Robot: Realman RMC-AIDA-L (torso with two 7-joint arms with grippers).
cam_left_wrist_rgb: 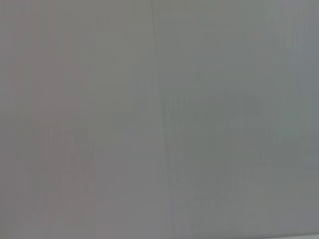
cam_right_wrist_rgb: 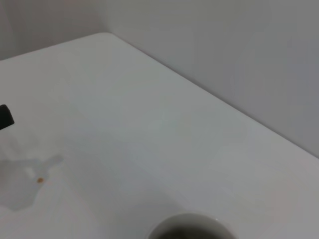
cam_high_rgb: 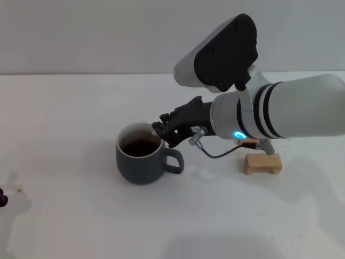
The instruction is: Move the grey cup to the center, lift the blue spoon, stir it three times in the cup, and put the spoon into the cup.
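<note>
The right end effector [cam_high_rgb: 161,131] hangs over the rim of the rounded dark slate-grey ceramic cup [cam_high_rgb: 141,162], which holds brown liquid and stands on the white counter [cam_high_rgb: 81,108] directly beneath it. Whether its fingers are open or closed cannot be told. A small wooden block [cam_high_rgb: 262,163] lies behind it, under the forearm.

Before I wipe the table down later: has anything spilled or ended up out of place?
A small brown spot marks the white table on the robot's left, well away from the grey cup; it may be a drip. Nothing else stands out.
</note>
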